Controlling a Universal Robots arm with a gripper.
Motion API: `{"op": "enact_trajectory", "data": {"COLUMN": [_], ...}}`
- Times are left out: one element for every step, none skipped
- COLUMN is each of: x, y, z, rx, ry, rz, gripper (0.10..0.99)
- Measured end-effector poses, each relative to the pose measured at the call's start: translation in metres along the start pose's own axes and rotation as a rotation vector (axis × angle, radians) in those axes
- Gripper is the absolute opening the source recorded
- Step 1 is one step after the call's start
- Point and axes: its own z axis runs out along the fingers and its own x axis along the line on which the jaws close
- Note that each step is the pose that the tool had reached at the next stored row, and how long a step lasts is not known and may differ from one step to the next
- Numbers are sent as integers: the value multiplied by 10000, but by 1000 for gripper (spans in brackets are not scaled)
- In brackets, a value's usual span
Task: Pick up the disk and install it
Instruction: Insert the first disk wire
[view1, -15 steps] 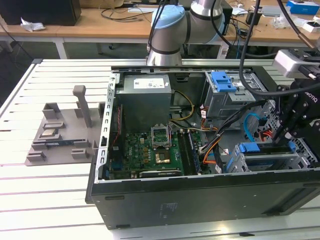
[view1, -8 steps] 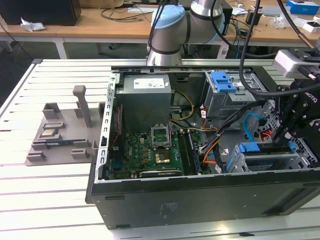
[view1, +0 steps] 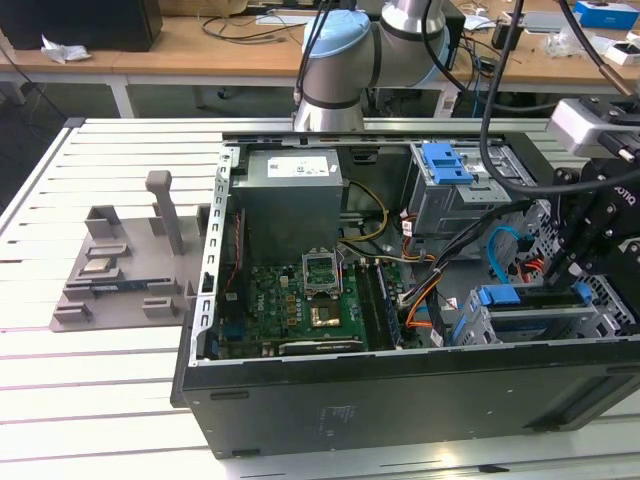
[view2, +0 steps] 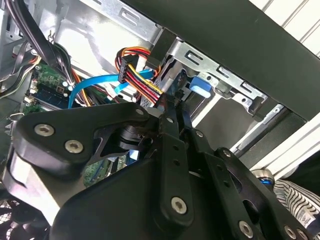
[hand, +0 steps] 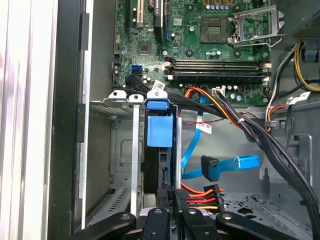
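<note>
Black pincer closed at the end of the blue-framed silver disk (edge-on in the grey metal bay); judged risk: snagging the red-orange-yellow cable bundle just beside it.

The end effector is showing matt black metal links with bright steel screws. The disk is presenting smooth blue plastic inside a dull grey sheet-metal drive cage, while the tabletop is looking like pale ribbed metal.

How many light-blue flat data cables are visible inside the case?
1 in the first wrist view: the light-blue cable lies beside the drive cage, near the gripper. Others may be hidden under the black cable bundle.
</note>
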Motion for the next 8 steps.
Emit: {"op": "enact_trajectory", "data": {"x": [4,10,11,13,14,15,15,16], "y": [0,0,0,0,0,1,1,1], "z": [0,1,1,0,1,1,-1,-7], "rx": [0,0,0,1,1,1,1,2], "ry": [-3,-11,-18,-28,-38,-47,-58,-63], "rz": [0,-1,-2,-2,-3,-3,-4,-4], "gripper": [165,165,165,165,165,165,165,165]}}
